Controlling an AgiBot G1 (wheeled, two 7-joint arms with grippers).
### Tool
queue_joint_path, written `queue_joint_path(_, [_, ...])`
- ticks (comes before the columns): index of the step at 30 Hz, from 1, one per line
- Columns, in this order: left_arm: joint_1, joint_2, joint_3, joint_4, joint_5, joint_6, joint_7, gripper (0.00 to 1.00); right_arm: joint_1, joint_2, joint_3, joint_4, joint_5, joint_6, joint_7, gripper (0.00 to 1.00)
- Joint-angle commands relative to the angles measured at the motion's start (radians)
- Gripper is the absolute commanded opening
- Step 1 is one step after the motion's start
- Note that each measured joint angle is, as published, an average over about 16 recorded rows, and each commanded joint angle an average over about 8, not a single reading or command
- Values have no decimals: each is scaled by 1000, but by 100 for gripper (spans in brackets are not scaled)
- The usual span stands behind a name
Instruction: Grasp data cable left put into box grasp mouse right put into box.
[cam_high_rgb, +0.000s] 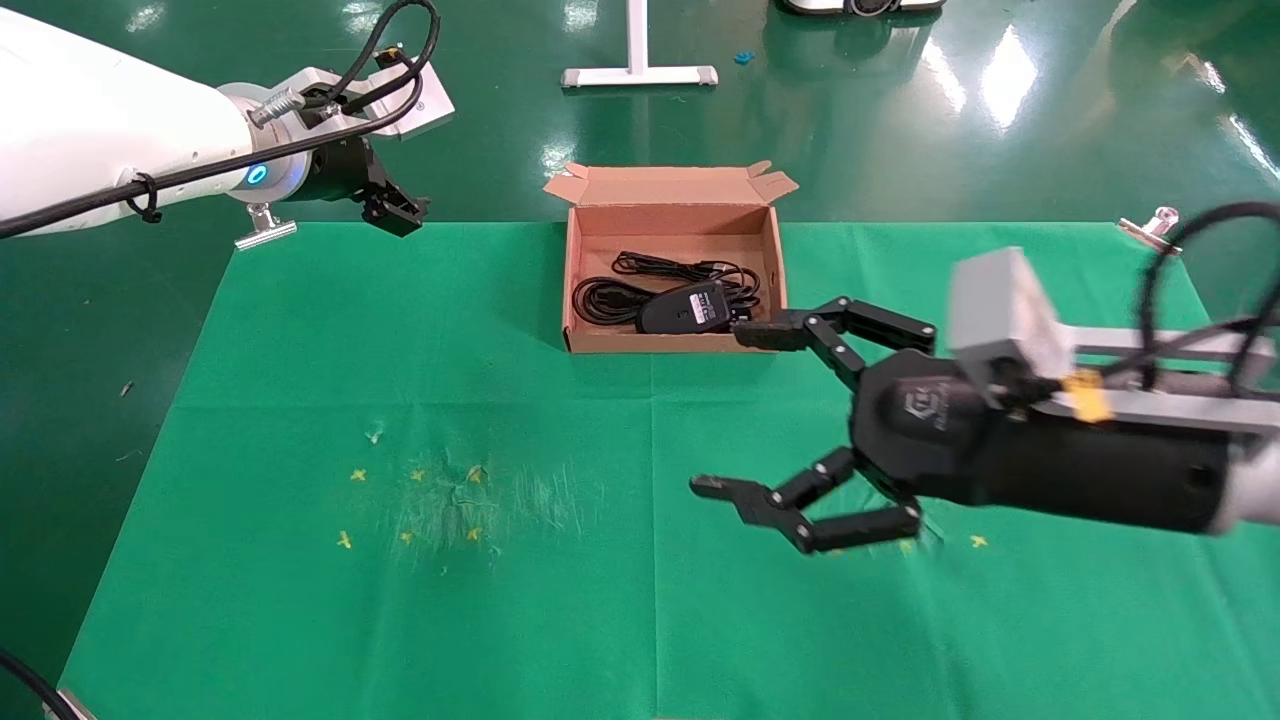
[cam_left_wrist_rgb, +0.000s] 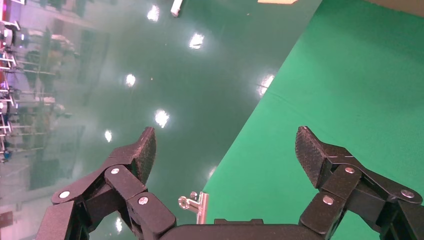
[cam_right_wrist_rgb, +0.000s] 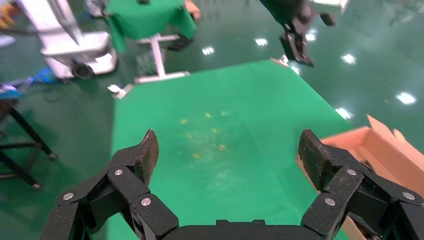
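The brown cardboard box stands open at the back middle of the green cloth. Inside it lie the black mouse, white label up, and the coiled black data cable beside it. My right gripper hovers open just right of the box's front corner, one fingertip close to the box's front right corner, nothing held. In the right wrist view the right gripper has only cloth between its fingers, with the box at the side. My left gripper hangs open and empty over the table's back left corner.
Metal clips pin the cloth at both back corners. Yellow marks and scuffs dot the cloth at front left. A white stand base sits on the glossy floor behind the box.
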Motion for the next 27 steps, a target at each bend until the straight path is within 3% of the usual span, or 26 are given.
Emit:
queue_joint_path(1, [-2,1,2,1,3,-2,-2,100,-13,17,10,4,40,-22,-2,100])
queue_joint_path(12, [139,-83,-178,-65,-251,116,144,100,-72,101,57,25,234,-130,-15,100])
queue_joint_path(27, [350,-209,-448,-165,-631,293,363,100,-75,106,58,25,246,-136,-16,100])
